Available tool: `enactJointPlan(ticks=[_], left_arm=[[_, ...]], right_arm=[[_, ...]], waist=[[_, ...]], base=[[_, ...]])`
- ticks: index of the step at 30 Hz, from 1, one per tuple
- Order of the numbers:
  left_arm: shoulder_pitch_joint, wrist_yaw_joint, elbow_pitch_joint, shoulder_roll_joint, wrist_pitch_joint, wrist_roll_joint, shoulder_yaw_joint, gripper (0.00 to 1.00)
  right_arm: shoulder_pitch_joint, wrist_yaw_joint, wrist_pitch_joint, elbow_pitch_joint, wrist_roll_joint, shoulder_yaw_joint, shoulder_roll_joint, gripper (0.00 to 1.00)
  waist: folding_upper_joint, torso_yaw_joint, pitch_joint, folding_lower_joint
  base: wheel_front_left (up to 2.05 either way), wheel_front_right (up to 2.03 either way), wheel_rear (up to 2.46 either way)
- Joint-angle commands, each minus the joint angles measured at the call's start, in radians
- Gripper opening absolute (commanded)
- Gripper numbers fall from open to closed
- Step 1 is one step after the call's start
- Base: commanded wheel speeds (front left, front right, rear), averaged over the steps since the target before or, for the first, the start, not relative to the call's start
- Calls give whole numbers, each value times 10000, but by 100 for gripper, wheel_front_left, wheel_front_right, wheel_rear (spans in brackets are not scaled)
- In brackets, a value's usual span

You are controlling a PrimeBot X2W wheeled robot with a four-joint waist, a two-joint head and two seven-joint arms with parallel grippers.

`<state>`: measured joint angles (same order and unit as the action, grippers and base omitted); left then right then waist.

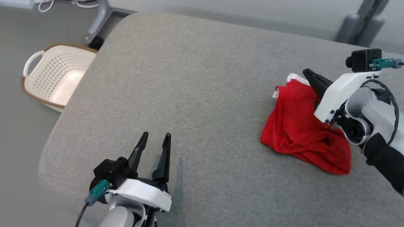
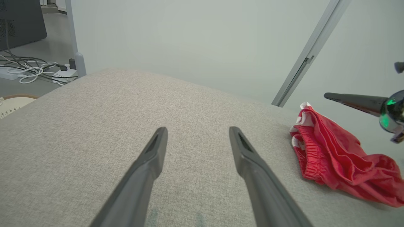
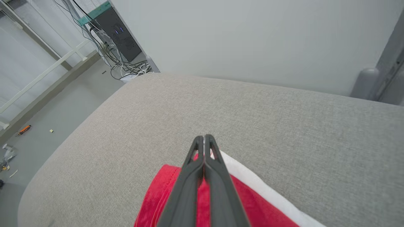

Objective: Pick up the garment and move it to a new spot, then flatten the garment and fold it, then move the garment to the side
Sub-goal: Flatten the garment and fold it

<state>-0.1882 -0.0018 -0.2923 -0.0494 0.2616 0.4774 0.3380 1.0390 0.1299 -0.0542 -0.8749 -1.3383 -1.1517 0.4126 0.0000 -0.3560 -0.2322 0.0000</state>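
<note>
Right claw [image 1: 307,73], clenched and seemingly empty, hovers over the crumpled red white-trimmed fabric garment [image 1: 303,132] at the right of the grey cloth-covered surface [image 1: 189,78], left claw [image 1: 157,135] gaping well apart; descending shut, it could merely shove the heap.

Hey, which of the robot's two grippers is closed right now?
The right gripper: its fingers are pressed together above the red garment, not gripping it. The left gripper stands wide open over the grey cushion.

surface: grey fabric cushion [image 1: 202,94] | on it: crumpled red garment [image 1: 293,126]
</note>
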Motion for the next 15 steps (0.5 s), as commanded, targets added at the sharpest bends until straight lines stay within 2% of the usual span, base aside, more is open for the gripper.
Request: enactJointPlan(ticks=[1,5,6,7,8,9,10,15], left_arm=[[91,-24,-47,-31,41,-131,-165,100],[207,-74,-50,-71,41,-243,-427,100],[257,-77,-22,-78,41,-292,-487,100],[321,-93,-1,-98,41,-325,-549,100],[382,-99,21,-141,41,-345,-631,100],[430,-97,50,-179,41,-360,-706,100],[459,-97,136,-207,39,-406,-789,100],[795,-69,367,-354,39,-532,-1134,100]], right_arm=[[-207,17,-409,251,-92,-58,172,0],[-469,17,-996,720,-208,-133,312,2],[-538,17,-1160,791,-229,-136,375,12],[-615,17,-1299,867,-245,-146,442,31],[-707,17,-1430,941,-247,-163,479,43],[-804,17,-1559,1011,-270,-163,491,78],[-917,17,-1670,1052,-310,-133,509,100],[-1439,17,-2014,1291,-311,75,697,100]], waist=[[0,386,375,0],[0,914,780,0],[0,1032,877,0],[0,1144,966,0],[0,1260,1056,0],[0,1384,1153,0],[0,1500,1247,0],[0,2007,1649,0]], base=[[0,0,0],[0,0,0],[0,0,0],[0,0,0],[0,0,0],[0,0,0],[0,0,0],[0,0,0]])
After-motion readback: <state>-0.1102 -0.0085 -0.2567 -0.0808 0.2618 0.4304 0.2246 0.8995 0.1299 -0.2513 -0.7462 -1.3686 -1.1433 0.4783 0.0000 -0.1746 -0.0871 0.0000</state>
